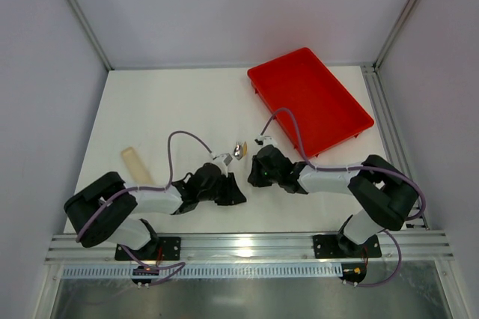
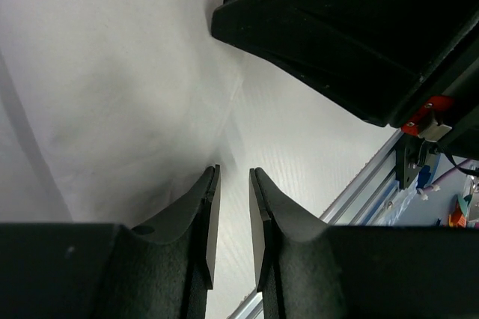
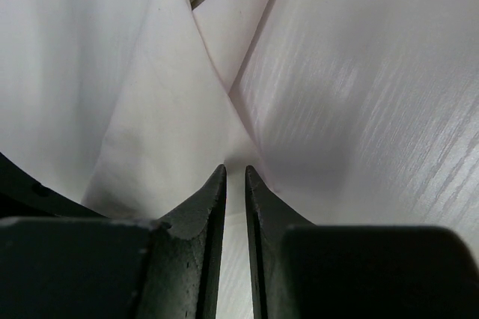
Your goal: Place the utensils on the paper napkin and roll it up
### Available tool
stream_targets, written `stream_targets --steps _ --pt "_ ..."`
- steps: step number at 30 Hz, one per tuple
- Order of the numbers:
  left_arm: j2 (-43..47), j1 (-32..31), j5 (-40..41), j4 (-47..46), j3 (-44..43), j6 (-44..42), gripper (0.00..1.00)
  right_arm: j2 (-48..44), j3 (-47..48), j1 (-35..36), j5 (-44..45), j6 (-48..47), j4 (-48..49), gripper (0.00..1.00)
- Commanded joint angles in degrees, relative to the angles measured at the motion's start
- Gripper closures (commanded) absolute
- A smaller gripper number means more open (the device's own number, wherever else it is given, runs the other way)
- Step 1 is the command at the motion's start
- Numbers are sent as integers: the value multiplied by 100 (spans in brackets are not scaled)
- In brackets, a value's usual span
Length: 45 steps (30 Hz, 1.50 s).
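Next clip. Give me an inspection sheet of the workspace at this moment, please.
Surface: white table, nothing spilled.
Job's things: paper napkin creased and raised in folds under both grippers; one utensil, shiny head showing between the arms.
Clutter: red tray far right; tan piece by the left arm, kind unclear.
Grippers: left gripper jaws slightly apart, nothing between; right gripper jaws nearly together at a napkin fold, grip unclear.
Cables: purple cables loop over each arm.
Surroundings: white walls, metal rail at near edge.
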State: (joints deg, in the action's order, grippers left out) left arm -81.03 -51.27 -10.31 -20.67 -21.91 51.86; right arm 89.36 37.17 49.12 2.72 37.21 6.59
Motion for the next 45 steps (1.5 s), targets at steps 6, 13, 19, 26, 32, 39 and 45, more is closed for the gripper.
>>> stream_targets --steps 6,13,19,26,32,39,45 --pt "-158 -200 107 -403 178 -88 75 -164 53 36 62 -197 -623 81" --pt "-79 -200 204 -333 266 -79 75 -367 563 -236 -193 -680 -966 72" --pt "-44 -200 231 -245 275 -105 76 -156 950 -281 -790 -900 -862 72" --pt "-18 -208 275 -157 240 -105 76 55 723 -114 -642 -698 -747 73" --pt "70 -200 231 -17 100 -106 76 108 362 27 -299 -487 -816 76" --pt "483 -208 345 229 -23 -105 71 81 238 255 273 -267 -1239 76" --pt "1071 -200 511 615 -225 -44 67 -33 54 352 343 -127 -1186 80"
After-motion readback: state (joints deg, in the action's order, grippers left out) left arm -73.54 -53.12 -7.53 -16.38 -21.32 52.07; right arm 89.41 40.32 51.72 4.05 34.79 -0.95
